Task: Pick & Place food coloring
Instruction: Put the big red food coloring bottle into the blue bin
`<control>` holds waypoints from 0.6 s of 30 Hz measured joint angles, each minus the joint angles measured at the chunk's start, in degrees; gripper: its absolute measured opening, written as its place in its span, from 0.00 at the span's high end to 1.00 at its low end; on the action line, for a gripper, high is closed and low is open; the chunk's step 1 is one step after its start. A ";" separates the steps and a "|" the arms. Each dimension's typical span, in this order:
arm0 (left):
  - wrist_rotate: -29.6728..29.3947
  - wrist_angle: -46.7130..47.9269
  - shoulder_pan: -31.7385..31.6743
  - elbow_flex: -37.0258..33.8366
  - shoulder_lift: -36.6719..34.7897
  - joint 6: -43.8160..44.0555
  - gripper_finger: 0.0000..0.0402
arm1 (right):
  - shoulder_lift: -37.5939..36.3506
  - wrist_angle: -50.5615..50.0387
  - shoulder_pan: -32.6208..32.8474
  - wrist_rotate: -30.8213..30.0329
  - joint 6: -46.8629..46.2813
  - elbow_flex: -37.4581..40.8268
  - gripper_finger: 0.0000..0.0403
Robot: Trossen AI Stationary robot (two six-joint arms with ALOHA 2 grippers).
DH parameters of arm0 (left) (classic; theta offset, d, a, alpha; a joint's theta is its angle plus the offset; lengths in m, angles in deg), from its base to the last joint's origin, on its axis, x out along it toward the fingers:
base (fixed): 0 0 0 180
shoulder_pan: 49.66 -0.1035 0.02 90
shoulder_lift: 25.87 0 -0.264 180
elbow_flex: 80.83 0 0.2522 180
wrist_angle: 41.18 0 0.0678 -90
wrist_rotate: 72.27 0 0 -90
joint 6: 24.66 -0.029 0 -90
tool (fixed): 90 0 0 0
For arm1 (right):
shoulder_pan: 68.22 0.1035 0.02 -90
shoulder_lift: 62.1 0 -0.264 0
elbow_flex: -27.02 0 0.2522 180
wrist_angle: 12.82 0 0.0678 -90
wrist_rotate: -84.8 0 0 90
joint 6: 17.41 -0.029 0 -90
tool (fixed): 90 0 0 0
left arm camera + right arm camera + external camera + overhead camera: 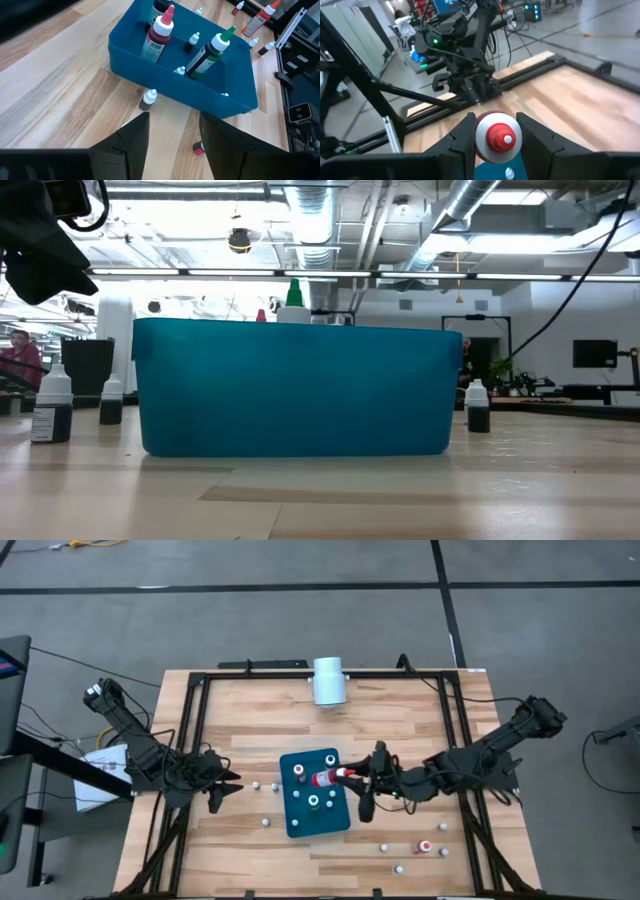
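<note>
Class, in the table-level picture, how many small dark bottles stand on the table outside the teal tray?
3. First bottle near the left edge, second bottle between it and the teal tray, third bottle right of the tray. Others may be hidden behind it.

Wooden table bears teal tray, white cylinder, scattered bottles.

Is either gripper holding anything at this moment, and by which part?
The right gripper is shut on a red-capped food coloring bottle, gripping its body just below the cap, over the teal tray. The left gripper is open and holds nothing.
</note>
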 joint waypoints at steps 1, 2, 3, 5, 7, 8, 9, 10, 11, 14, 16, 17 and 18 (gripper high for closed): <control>-0.01 0.00 0.00 0.00 0.00 0.00 0.59 | 0.75 -0.04 -0.33 0.40 1.50 -1.02 0.73; -0.01 0.00 0.00 0.00 0.00 0.00 0.59 | 1.58 -0.45 -0.74 0.71 2.66 -2.18 0.73; -0.01 0.00 0.00 0.00 0.00 0.00 0.59 | 2.51 -1.30 -1.14 0.83 3.55 -3.58 0.73; -0.01 0.00 0.00 0.00 0.00 0.00 0.59 | 4.31 -5.40 -2.04 1.02 3.86 -6.73 0.73; -0.01 0.00 0.00 0.00 0.00 0.02 0.59 | 6.23 -11.12 -2.87 1.30 3.86 -10.19 0.73; -0.01 0.00 0.00 0.00 0.00 0.02 0.59 | 7.18 -13.80 -3.28 1.84 3.86 -11.92 0.73; -0.01 -0.02 0.00 0.00 0.00 0.02 0.59 | 8.18 -15.64 -3.70 2.33 3.84 -13.63 0.73; -0.01 -0.01 0.00 0.00 0.00 0.02 0.59 | 9.19 -17.33 -4.06 2.78 3.86 -15.38 0.73; -0.02 -0.02 0.00 0.00 0.00 0.03 0.59 | 10.03 -19.24 -4.45 3.45 3.86 -16.90 0.73; -0.01 -0.02 0.00 0.00 0.00 0.04 0.59 | 12.54 -24.93 -5.46 5.54 3.83 -21.25 0.73; -0.01 -0.02 0.00 0.00 0.00 0.04 0.59 | 14.11 -28.84 -6.09 6.68 3.84 -23.77 0.73; -0.01 -0.02 0.00 0.00 0.00 0.07 0.59 | 14.83 -31.05 -6.33 6.89 3.84 -25.12 0.73; -0.01 -0.02 0.00 0.00 0.00 0.04 0.59 | 15.52 -32.40 -6.44 7.14 3.84 -26.33 0.73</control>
